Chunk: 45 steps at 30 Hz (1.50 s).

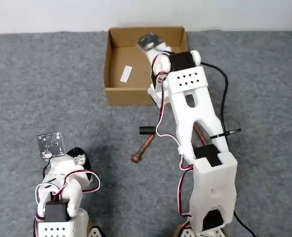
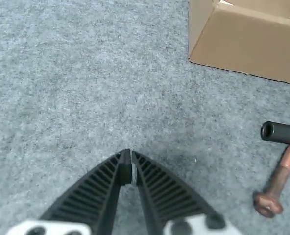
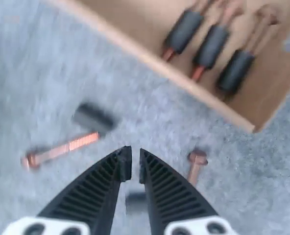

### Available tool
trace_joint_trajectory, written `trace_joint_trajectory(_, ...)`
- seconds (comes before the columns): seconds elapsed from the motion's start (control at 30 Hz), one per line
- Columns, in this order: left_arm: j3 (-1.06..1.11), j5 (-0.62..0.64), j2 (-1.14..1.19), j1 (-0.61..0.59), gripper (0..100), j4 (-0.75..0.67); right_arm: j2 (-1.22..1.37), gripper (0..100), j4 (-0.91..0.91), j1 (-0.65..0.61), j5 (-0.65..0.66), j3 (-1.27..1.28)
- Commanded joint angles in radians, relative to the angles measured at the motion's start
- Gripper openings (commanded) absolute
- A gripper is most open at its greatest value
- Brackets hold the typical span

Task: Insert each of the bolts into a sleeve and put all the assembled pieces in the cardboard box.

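Three done pieces [image 3: 211,46] lie in the box [image 1: 131,96]. A bolt [image 1: 142,148] and sleeve [image 1: 146,130] lie on the bench [image 1: 47,89]. Left jaws are shut, right jaws are shut too, both empty. Next: join them.

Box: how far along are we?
Done: three assembled pieces lie in the box. In hand: nothing. The left gripper is shut and empty, and the right gripper is also shut. Left: two bolts and two sleeves lie loose outside the box, unassembled.
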Motion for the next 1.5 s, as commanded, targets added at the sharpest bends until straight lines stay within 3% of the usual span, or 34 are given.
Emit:
trace_joint_trajectory(0.0,-0.002,0.009,-0.006,-0.006,1,0.005,-0.068,0.8,0.056,-0.022,0.137,-0.044)
trace_joint_trajectory(0.17,-0.002,0.009,-0.006,-0.006,1,0.005,-0.051,4.7,0.056,-0.053,0.301,-0.031)
trace_joint_trajectory(0.33,-0.002,0.009,-0.006,-0.028,1,0.003,0.028,16.3,0.053,-0.105,0.325,-0.014)
trace_joint_trajectory(0.57,-0.002,0.009,-0.006,-0.028,1,0.003,0.162,15.2,0.039,-0.179,0.328,-0.018)
trace_joint_trajectory(1.23,-0.002,0.008,-0.006,-0.028,1,0.008,0.401,14.7,-0.151,-0.166,0.324,-0.018)
trace_joint_trajectory(1.37,-0.002,0.008,-0.006,-0.028,1,0.008,0.406,1.1,-0.142,-0.166,0.324,-0.018)
trace_joint_trajectory(1.47,-0.002,0.008,-0.006,-0.028,1,0.008,0.371,1.3,-0.108,-0.162,0.322,-0.021)
